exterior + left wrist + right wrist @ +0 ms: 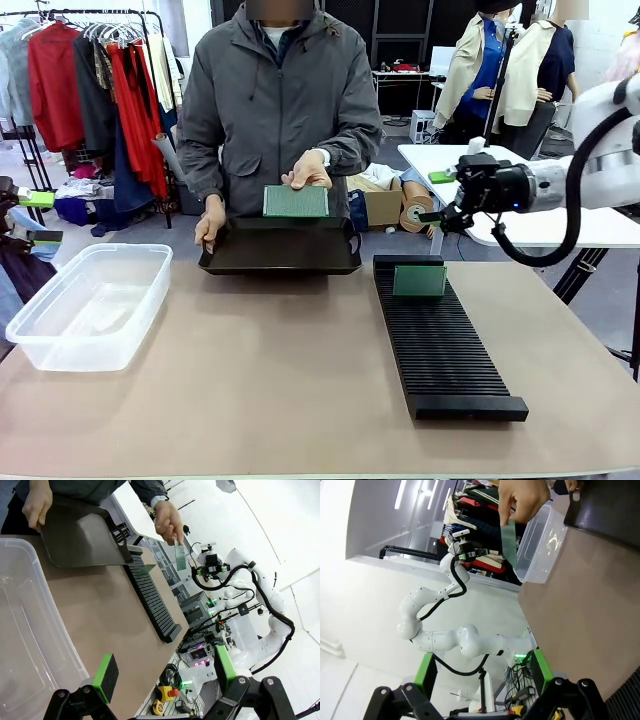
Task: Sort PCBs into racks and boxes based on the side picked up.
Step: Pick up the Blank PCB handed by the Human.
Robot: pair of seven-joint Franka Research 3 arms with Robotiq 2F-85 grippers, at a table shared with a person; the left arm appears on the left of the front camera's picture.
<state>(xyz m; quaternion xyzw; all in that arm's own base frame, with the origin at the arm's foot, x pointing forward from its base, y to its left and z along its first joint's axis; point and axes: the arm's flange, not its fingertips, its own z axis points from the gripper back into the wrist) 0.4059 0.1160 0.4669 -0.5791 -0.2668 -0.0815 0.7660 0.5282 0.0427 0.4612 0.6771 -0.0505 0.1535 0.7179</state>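
- Front: a hand (308,172) is holding one PCB (295,201) at twelve o'clock; another PCB (419,281) is standing in the rack (450,370).
- Left wrist: my left tool (165,675) is hanging spread, empty, box (30,640) at nine o'clock.
- Right wrist: my right tool (482,672) is hanging spread, empty.

Two PCBs (295,201) — one slotted black rack (450,370), one clear tub (60,350), one dark tray (280,262) — one person (280,110).
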